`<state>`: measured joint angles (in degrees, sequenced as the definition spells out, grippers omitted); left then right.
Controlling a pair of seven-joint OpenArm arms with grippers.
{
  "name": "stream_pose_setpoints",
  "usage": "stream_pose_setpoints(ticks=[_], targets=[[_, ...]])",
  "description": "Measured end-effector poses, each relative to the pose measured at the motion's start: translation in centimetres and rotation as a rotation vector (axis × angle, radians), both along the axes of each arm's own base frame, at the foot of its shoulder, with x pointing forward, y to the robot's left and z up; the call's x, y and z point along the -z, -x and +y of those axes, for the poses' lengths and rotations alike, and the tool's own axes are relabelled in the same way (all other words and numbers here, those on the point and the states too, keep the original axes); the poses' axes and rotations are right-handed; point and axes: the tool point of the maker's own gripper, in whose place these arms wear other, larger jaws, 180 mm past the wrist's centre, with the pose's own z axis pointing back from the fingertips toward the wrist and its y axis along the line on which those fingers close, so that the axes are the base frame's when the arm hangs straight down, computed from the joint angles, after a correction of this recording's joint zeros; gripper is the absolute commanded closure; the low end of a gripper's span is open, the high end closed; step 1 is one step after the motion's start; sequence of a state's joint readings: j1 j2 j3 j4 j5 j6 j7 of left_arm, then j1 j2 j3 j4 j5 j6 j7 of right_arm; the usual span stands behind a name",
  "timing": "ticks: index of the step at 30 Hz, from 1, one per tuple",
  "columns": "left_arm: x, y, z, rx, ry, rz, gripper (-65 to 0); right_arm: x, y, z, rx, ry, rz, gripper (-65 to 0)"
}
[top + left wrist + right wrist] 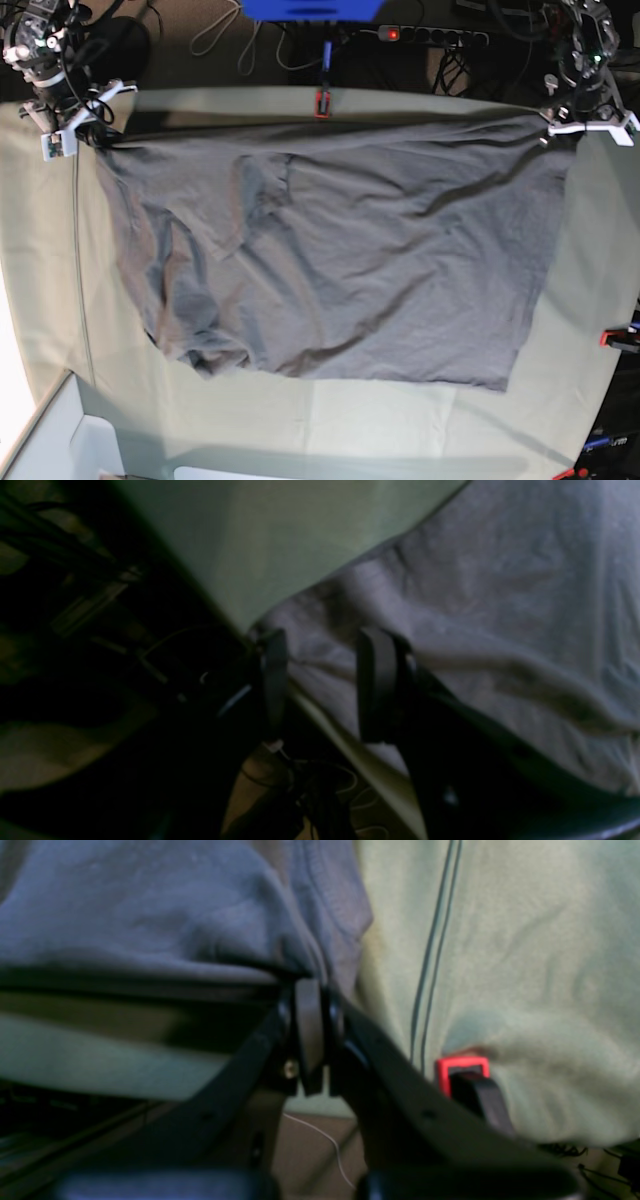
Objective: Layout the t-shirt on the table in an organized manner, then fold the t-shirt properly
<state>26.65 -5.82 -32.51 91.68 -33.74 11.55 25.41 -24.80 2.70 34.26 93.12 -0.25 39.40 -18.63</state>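
Grey cotton covers most of what I see: the t-shirt point(330, 270) lies spread across the table point(590, 260), its far edge drawn along the table's back edge between my two arms. The near corner on the base view's left is bunched and rumpled.

My right gripper point(310, 985) has its fingers pressed together, pinching the shirt's hem at one far corner. My left gripper point(320, 680) is at the other far corner with its fingers spread apart; cloth lies between them, but they are not clamping it.

My worry is that far edge. With one corner loose and the other pinched, any pull from the right arm could, I judge, drag the shirt sideways and wrinkle it again. The cloth also sits right at the table's back edge, so a released corner might slip over it. The rumpled near corner could get folded in as it is.

No brand, label or writing is readable in any view; both wrist views are soft and dim.
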Motion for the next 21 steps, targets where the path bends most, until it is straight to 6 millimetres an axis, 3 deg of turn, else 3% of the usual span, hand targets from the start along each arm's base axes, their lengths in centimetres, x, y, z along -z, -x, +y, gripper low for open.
stream_pose_setpoints(ticks=[13,16,19,21], targets=[[1.1,0.6,0.0,-0.014,0.014,0.027,-23.4,0.0,0.0,0.0,0.000,0.000,0.000,0.0],[1.5,0.6,0.1,-0.024,0.017,0.028,-33.2,0.0,0.0,0.0,0.000,0.000,0.000,0.0],[2.1,1.1,0.1,-0.029,0.025,0.048,-47.0,0.0,0.0,0.0,-0.001,0.000,0.000,0.0],[2.1,1.2,0.2,-0.028,0.022,0.051,-50.5,0.0,0.0,0.0,0.000,0.000,0.000,0.0]])
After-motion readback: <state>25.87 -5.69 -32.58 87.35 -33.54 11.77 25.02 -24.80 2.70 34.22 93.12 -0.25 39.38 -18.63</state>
